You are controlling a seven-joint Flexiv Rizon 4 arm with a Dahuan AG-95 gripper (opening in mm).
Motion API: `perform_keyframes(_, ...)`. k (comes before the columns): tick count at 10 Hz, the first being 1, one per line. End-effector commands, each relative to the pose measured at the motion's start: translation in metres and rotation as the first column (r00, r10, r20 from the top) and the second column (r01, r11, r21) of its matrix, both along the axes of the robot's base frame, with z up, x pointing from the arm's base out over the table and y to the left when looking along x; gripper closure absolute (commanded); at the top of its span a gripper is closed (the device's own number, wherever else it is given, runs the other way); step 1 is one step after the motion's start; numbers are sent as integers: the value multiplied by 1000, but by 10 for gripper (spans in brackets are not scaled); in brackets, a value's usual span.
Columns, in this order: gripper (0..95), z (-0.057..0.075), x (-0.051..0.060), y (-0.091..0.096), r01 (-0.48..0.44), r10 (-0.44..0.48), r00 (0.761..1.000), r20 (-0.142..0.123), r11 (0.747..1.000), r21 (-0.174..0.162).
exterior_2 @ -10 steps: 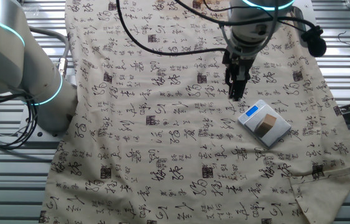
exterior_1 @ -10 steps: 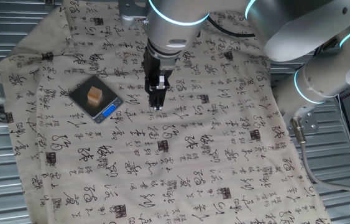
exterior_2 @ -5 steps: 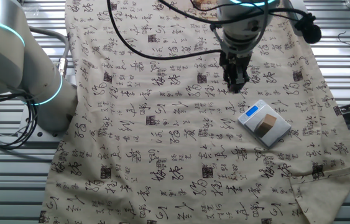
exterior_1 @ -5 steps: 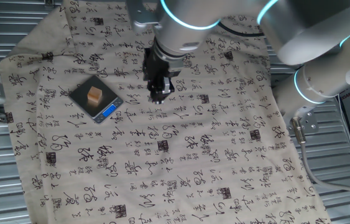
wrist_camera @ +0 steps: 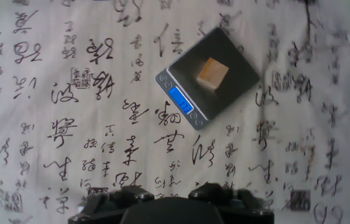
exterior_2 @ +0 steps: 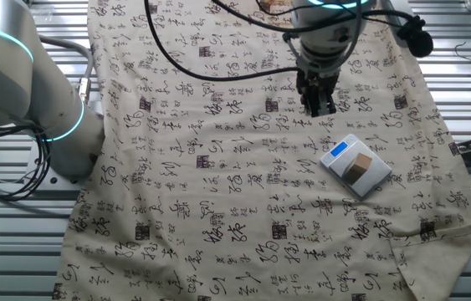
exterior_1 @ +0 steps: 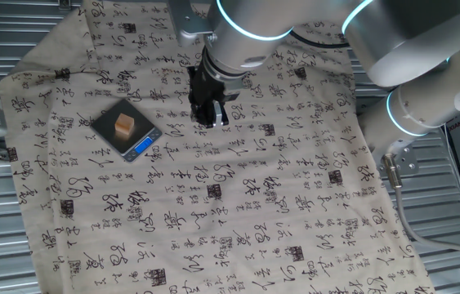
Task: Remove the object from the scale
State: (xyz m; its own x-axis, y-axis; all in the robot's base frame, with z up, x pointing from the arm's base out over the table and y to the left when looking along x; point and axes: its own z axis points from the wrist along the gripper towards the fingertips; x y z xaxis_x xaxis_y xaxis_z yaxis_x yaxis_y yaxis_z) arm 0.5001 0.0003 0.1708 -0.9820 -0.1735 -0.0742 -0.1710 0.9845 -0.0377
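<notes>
One small tan cube, the object, sits near the middle of the dark plate of the scale, and I have not touched it yet. In the hand view the scale lies at about one o'clock from my camera's centre, its blue display at the end turned toward me. From the fixed view on the arm's side, the gripper hangs above the printed cloth, well apart from the scale and at about three o'clock from it. The fingers look close together there, a narrow dark pair, but I cannot tell for sure whether they meet; the hand view shows only the gripper body at its lower edge, no tips.

Here is what worries me. If I come down with the fingers too narrow, they will land on top of the cube and press it into the plate instead of straddling it. The cube is turned on the diagonal in my hand view, so a badly rotated wrist would pinch corners and let it twist out. The scale is thin and rests on loose cloth; a fingertip catching its edge would likely drag or tip it, cube and all.
</notes>
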Motion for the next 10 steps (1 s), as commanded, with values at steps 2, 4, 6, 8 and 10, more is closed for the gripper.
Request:
perform_keyframes(2, 950, 1, 0, 0, -1, 1, 1000, -1, 1000, 0)
perform_keyframes(4, 950, 4, -1, 1, 3, -3, 1000, 2, 1000, 1)
perform_keyframes(6, 950, 6, -2, 2, 5, -5, 1000, -1, 1000, 1)
perform_keyframes(8, 950, 6, -2, 2, 8, -8, 1000, -1, 1000, 1)
perform_keyframes(10, 950, 6, -1, 2, 6, -6, 1000, 0, 1000, 1)
